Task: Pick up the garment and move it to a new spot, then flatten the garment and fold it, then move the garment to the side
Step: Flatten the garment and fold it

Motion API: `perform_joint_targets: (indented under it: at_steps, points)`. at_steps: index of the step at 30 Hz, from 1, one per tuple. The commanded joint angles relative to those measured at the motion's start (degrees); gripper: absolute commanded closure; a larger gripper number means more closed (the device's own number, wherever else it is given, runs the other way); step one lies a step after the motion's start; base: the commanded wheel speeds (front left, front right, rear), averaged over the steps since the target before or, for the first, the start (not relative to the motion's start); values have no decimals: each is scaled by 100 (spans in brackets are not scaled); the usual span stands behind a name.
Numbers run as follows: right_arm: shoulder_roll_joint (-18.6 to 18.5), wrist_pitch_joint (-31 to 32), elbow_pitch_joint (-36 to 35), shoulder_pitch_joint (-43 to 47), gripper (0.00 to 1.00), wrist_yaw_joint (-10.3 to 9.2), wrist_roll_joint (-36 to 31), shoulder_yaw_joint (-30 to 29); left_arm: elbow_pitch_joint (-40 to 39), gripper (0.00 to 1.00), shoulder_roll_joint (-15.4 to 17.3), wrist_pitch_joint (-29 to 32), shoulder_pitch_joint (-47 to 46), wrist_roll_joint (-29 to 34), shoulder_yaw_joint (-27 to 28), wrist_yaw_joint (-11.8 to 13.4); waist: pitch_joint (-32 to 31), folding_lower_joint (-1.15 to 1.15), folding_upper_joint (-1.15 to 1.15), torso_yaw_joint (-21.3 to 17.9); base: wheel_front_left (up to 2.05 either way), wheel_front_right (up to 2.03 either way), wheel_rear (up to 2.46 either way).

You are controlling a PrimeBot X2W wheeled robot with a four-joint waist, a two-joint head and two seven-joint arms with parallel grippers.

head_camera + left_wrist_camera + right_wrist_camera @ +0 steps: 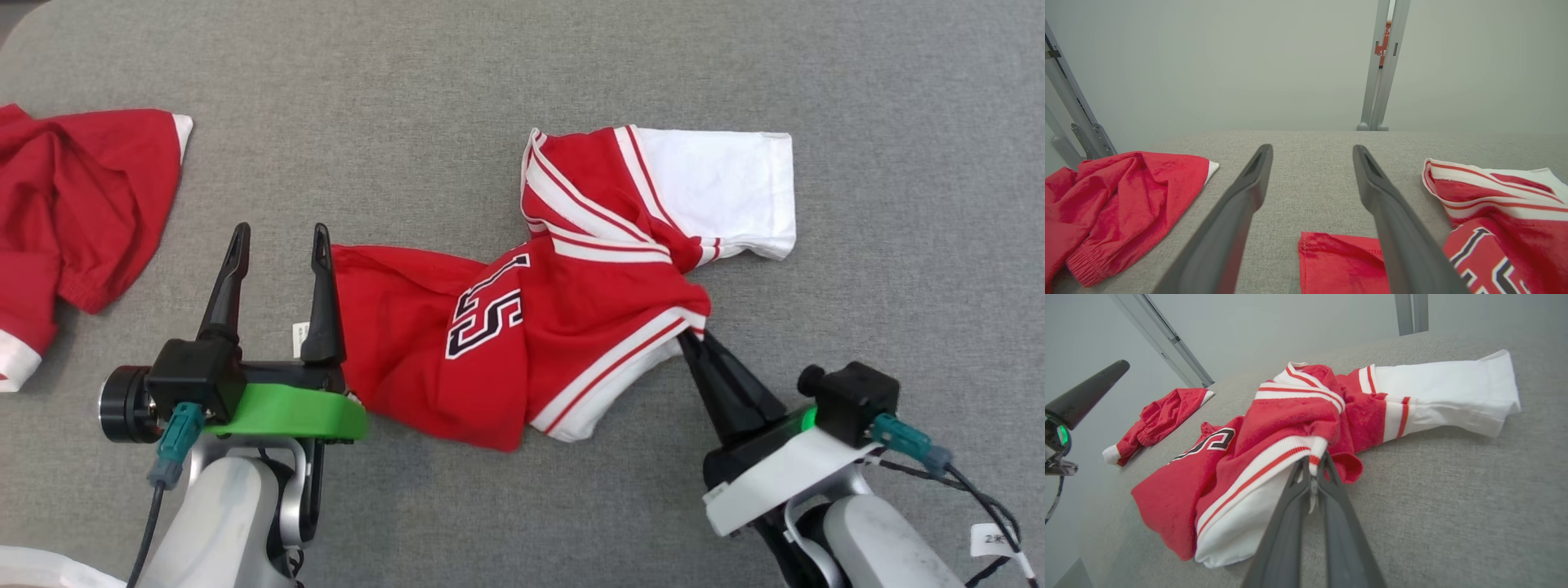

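Pinching the striped edge of the "5" jersey (pixel 408 343) is the right gripper (pixel 690 336); the left gripper (pixel 277 241) stands spread, a second garment (pixel 82 204) well apart.

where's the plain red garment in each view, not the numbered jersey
head view: plain red garment at the far left edge, upper half.
left wrist view: plain red garment at lower left.
right wrist view: plain red garment left of centre, beyond the numbered jersey.
shared landmark: the numbered jersey, lying to its right in all three.

Even, soft overhead light, faint shadows, sharp focus; wrist views bend at the edges.
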Motion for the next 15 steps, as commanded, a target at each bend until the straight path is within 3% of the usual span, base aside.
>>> perform_joint_targets:
  at_steps: [1,8,15]
  points:
    - [-74,53,-214,79,100,0,-68,-124,16,0,-17,1,44,46,30,-30,-16,0,0,-61,0,0,0]
    - [-105,445,-1304,225,100,0,-334,-1128,41,0,-115,1,30,139,125,-107,-3,0,0,-124,0,0,0]
    - [-14,788,-1711,363,100,0,-611,-2150,81,0,-223,1,-24,237,191,-200,41,0,0,-36,0,0,0]
